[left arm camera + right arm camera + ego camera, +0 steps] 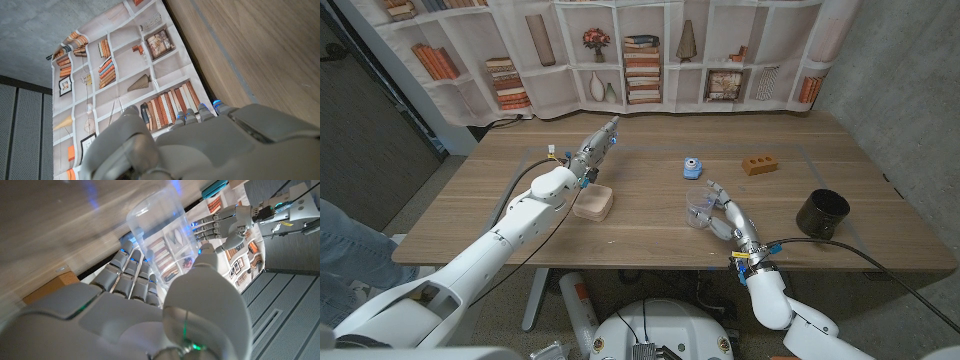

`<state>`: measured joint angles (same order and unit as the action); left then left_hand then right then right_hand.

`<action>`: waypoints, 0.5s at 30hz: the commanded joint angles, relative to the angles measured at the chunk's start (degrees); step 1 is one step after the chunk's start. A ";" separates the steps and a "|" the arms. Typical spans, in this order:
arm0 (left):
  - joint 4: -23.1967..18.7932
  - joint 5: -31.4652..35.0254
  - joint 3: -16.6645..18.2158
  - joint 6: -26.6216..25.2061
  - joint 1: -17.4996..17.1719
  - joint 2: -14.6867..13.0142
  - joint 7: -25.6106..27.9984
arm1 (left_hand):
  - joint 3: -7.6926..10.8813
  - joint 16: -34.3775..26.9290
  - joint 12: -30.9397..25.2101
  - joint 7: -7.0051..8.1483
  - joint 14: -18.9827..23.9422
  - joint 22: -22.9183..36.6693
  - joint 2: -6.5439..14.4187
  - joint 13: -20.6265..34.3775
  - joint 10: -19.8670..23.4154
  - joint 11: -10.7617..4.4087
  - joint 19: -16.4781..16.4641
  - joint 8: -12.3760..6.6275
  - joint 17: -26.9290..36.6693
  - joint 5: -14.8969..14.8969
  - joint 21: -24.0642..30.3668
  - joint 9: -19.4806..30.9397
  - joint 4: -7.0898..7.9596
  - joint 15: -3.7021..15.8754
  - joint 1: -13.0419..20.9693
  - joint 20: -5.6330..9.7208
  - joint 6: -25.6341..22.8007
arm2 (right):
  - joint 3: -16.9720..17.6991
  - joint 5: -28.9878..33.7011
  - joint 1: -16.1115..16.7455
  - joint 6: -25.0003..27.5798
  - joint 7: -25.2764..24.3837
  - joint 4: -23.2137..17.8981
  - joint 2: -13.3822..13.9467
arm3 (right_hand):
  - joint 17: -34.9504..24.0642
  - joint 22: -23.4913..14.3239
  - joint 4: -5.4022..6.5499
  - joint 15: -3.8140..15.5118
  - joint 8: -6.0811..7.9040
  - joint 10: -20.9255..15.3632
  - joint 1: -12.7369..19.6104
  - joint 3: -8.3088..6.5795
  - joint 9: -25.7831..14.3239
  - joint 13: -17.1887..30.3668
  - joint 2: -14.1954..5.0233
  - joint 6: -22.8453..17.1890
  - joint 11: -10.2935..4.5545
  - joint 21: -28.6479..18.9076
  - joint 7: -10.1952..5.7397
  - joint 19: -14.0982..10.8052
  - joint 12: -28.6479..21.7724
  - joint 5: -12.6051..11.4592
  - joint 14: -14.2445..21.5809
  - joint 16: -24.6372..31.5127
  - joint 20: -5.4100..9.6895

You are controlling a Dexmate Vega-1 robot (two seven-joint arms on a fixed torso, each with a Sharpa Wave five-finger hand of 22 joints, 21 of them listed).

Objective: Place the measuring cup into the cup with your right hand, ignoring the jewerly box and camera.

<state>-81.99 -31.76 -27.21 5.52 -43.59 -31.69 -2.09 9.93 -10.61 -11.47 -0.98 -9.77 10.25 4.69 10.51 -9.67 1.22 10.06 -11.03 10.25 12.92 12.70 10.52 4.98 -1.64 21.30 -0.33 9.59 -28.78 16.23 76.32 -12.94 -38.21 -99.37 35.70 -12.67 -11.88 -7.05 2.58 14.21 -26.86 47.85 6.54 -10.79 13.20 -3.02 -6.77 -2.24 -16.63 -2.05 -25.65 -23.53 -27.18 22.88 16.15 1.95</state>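
A clear plastic measuring cup (700, 211) (159, 237) is in front of the table's middle, and my right hand (723, 217) (150, 305) grips it between thumb and fingers. In the right wrist view the thumb lies on one side of the clear wall and the fingers on the other. The black cup (822, 212) stands upright near the right front of the table, well to the right of that hand. My left hand (594, 148) (200, 145) hovers over the left middle of the table with its fingers stretched toward the back, holding nothing.
A pale pink jewelry box (593, 203) sits just in front of my left hand. A small blue camera (693, 167) and a brown brick-like block (758, 164) lie behind the right hand. A bookshelf-print backdrop (650, 50) hangs behind the table.
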 commanded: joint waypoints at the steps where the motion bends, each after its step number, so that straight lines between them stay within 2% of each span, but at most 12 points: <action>1: 2.89 -0.11 -0.51 0.44 1.74 1.00 -1.43 | -0.03 -0.09 -0.22 0.23 -4.59 0.33 0.63 0.26 -1.45 0.01 6.75 -0.25 0.23 -0.15 -0.14 0.28 -0.04 -0.21 0.21 -0.32 0.19 | 0.17 -0.34 -0.08 0.20 -1.32 0.17 -0.86 | -0.09 -0.07 -0.22 1.20 0.32 -0.58 0.78 -0.41 -0.29 0.21 -0.09 -0.77 -0.19 -0.51 0.24 -0.60 -0.35 -0.18 0.87 0.38 0.00; 11: 4.22 -0.08 -0.77 0.45 2.83 1.46 -2.18 | -0.08 -0.07 -0.18 0.25 -4.63 0.34 0.65 0.26 -1.57 0.11 6.76 -0.22 0.24 -0.17 -0.18 0.28 -0.04 -0.20 0.20 -0.34 0.25 | 0.58 -0.52 -0.13 0.61 -1.47 -0.73 -0.80 | -0.05 -0.05 -0.30 1.72 0.57 -1.08 1.33 -0.51 -0.29 0.32 -0.37 -2.10 0.10 -0.70 0.05 -1.23 -0.50 -0.03 1.46 0.32 0.26; 15: 4.02 -0.04 -0.73 0.25 2.98 1.37 -2.12 | -0.10 -0.07 -0.19 0.24 -4.65 0.35 0.66 0.26 -1.58 0.11 6.77 -0.22 0.24 -0.18 -0.20 0.28 -0.04 -0.20 0.20 -0.37 0.25 | 0.76 -0.61 -0.13 -0.18 -2.13 -0.49 -1.08 | 0.09 0.02 -0.17 2.16 2.46 -2.70 1.80 -0.41 -0.53 0.49 -0.67 -8.11 -0.27 -1.12 -0.94 -2.63 -1.00 0.45 2.76 0.17 0.81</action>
<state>-78.84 -31.84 -27.78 5.90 -41.55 -30.62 -3.73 9.93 -10.61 -11.48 -1.00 -9.77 10.25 4.69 10.51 -9.67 1.22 9.85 -11.03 10.25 12.92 12.70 10.52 4.98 -1.64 21.30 -0.54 9.60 -28.47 15.85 76.23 -12.48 -39.37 -99.55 34.97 -12.50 -11.71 -7.27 2.58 15.51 -28.29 48.99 6.32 -11.01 13.45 -3.55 -11.51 -2.40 -17.30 -2.48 -27.15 -23.98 -27.12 24.70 16.15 2.52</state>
